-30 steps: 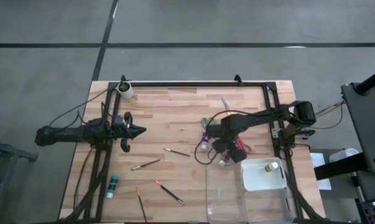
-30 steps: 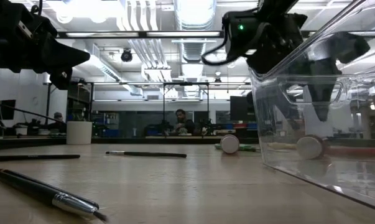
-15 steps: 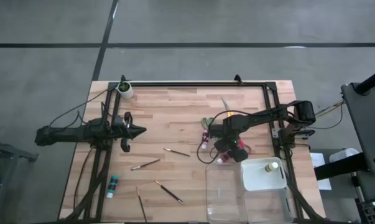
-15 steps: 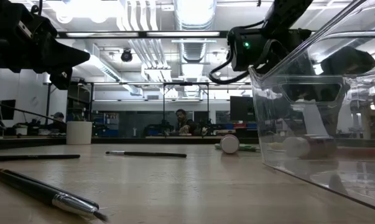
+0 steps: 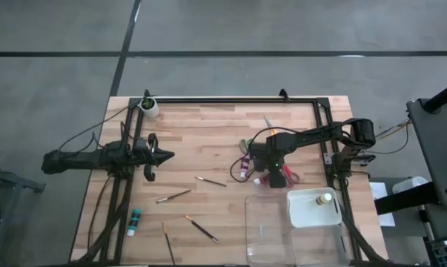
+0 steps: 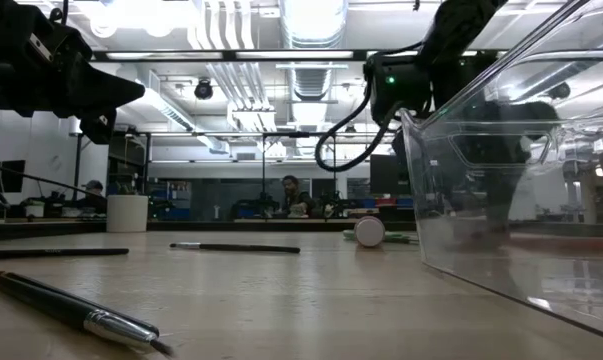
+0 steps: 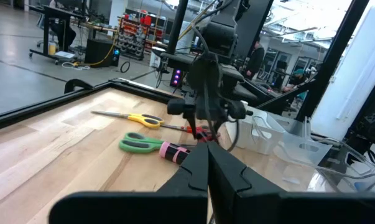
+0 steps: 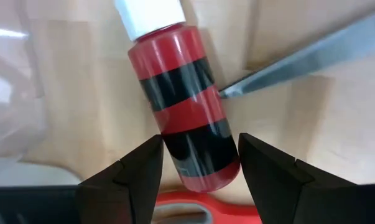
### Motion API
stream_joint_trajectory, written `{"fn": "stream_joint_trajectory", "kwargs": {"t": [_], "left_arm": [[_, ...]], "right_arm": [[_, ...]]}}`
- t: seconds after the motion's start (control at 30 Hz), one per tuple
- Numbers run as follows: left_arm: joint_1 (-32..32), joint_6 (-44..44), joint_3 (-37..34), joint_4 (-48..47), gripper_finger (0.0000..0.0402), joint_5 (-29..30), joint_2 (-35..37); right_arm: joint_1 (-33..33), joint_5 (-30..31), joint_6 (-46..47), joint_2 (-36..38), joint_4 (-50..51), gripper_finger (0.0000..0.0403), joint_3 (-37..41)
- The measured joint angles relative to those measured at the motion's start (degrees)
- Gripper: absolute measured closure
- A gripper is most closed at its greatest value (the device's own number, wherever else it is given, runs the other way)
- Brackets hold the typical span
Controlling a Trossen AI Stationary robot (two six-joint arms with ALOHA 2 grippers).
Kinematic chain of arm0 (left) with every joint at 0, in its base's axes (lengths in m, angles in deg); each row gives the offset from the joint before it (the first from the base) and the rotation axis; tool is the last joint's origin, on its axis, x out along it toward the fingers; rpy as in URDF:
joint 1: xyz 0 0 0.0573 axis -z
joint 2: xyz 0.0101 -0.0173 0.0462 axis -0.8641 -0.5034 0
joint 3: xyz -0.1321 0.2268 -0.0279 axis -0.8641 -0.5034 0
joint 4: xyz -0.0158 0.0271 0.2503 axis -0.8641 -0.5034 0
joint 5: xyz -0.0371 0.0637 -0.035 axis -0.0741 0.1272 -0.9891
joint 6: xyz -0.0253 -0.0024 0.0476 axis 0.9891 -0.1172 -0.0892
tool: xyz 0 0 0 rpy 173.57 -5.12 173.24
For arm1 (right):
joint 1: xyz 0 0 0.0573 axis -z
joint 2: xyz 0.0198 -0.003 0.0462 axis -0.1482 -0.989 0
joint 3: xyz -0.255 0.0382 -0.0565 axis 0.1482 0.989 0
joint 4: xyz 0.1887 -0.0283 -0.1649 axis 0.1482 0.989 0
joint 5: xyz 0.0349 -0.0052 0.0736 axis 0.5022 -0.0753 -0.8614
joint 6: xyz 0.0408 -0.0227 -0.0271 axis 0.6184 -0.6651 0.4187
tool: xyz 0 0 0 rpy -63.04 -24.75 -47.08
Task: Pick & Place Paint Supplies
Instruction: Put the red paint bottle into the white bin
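So your right gripper (image 8: 198,163) has its fingers apart, straddling the bottom end of the red paint bottle with black bands and a white cap (image 8: 182,99), which lies flat on the wooden slat table (image 5: 201,141). You can't quite tell whether the pads touch it. A scissor blade tip (image 8: 287,65) touches the bottle's side, and a red scissor handle (image 8: 193,210) sits just beneath. Your left gripper (image 5: 166,155) is pinched together, empty, hovering over the table's left side. Behind, it's a workshop with shelving. The right arm reaches in from the table's right edge.
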Motion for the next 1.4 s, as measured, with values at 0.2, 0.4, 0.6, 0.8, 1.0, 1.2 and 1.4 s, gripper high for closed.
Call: {"fn": "stream_joint_trajectory", "kwargs": {"t": [0.2,0.4,0.6,0.8,1.0,1.2,1.4], "left_arm": [[0.0,0.0,0.0,0.0,0.0401,0.0,0.0],[0.0,0.0,0.0,0.0,0.0401,0.0,0.0],[0.0,0.0,0.0,0.0,0.0401,0.0,0.0],[0.0,0.0,0.0,0.0,0.0401,0.0,0.0],[0.0,0.0,0.0,0.0,0.0401,0.0,0.0],[0.0,0.0,0.0,0.0,0.0401,0.0,0.0],[0.0,0.0,0.0,0.0,0.0401,0.0,0.0]], "right_arm": [[3.1,2.2,10.3,0.0,0.1,0.02,0.0],[5.3,2.2,16.3,0.2,0.1,0.02,-0.2],[5.1,2.0,17.6,3.4,1.9,0.02,-1.7],[5.0,2.7,18.6,8.5,2.8,0.02,-4.4],[2.9,6.2,18.1,9.7,-4.3,0.02,-7.0],[-0.8,8.4,14.9,5.0,-4.8,0.02,-9.5],[-2.2,9.8,15.5,-2.3,-0.3,0.02,-13.5]]}}
